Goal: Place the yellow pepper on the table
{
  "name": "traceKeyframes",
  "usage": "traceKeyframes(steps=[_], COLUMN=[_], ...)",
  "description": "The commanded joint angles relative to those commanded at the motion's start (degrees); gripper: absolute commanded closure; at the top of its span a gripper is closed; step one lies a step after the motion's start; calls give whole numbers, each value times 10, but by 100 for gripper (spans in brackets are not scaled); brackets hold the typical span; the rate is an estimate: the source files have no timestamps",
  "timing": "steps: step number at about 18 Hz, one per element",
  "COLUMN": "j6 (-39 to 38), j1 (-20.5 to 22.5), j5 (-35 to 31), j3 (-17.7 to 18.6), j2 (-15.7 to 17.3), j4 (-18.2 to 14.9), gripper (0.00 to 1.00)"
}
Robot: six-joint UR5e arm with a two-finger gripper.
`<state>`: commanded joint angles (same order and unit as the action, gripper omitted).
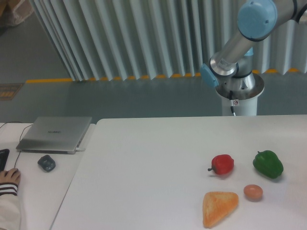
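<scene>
Camera view shows no yellow pepper on the table (144,182); the pincer is out of frame, so grip and handling cannot be judged.

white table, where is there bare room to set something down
The large white table is bare across its left and middle, from the left edge to the small red pepper. The back strip near the robot's base is free too. The front right is crowded: red pepper, green pepper, toast slice, brown egg.
</scene>
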<state>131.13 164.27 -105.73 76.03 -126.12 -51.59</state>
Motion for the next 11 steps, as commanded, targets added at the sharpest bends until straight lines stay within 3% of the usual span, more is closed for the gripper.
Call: traceKeyframes(steps=[11], j6=[-3], j1=[-1], j5=[1], j3=[-8], j2=[-7], j4=[2], gripper=[0])
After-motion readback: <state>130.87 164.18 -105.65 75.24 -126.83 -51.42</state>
